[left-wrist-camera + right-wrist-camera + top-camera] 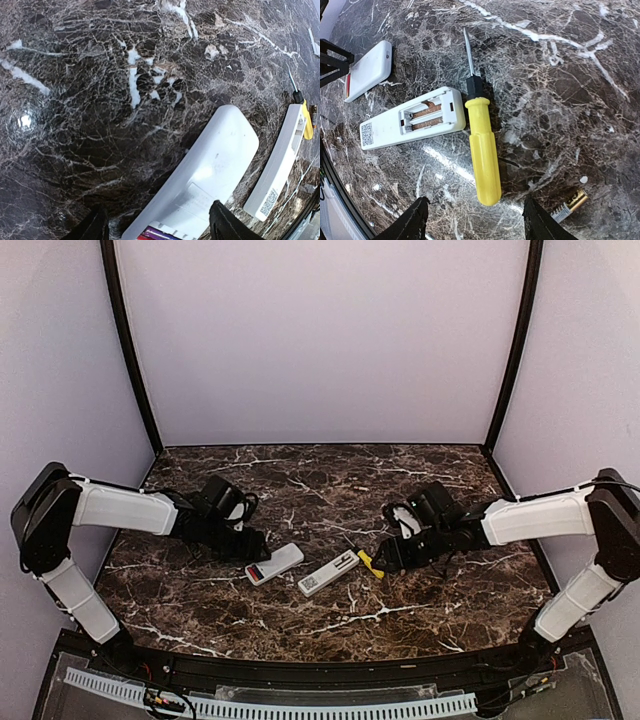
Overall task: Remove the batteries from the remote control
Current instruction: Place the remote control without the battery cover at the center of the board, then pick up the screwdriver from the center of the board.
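Observation:
A white remote (282, 560) lies with its battery bay open. Red and purple batteries (156, 233) show at its near end. My left gripper (160, 231) is open, and its fingers straddle that end. A second white remote (385, 131) lies back up with its bay open. Two copper-brown cells (426, 114) sit in that bay. My right gripper (477, 224) is open and empty. It hovers just short of the yellow-handled screwdriver (484, 150). One loose gold and grey battery (570, 204) lies on the table beside the right finger.
The dark marble table (320, 500) has black corner posts (130, 350) and pale walls behind it. The screwdriver (368, 562) lies right against the second remote (328, 573). The two remotes lie close together between my arms.

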Robot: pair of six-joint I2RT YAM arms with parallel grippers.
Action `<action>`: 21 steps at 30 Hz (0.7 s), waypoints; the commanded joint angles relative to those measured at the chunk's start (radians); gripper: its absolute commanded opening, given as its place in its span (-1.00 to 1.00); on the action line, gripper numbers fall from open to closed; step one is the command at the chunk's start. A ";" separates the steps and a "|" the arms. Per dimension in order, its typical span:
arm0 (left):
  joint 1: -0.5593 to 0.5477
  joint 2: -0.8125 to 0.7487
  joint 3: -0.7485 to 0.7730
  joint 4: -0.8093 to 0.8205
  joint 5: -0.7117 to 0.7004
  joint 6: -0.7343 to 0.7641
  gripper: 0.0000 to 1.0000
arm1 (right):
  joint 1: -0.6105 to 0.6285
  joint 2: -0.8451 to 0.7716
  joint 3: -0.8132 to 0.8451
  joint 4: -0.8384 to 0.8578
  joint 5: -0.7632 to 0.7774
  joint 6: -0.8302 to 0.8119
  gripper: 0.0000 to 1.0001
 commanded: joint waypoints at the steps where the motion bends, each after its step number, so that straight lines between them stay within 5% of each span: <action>1: 0.002 0.005 -0.020 0.004 0.027 0.036 0.36 | 0.033 0.061 0.050 0.032 0.035 -0.003 0.23; 21: -0.005 -0.006 -0.093 0.081 0.181 0.003 0.34 | 0.079 0.179 0.109 0.034 0.077 0.011 -0.03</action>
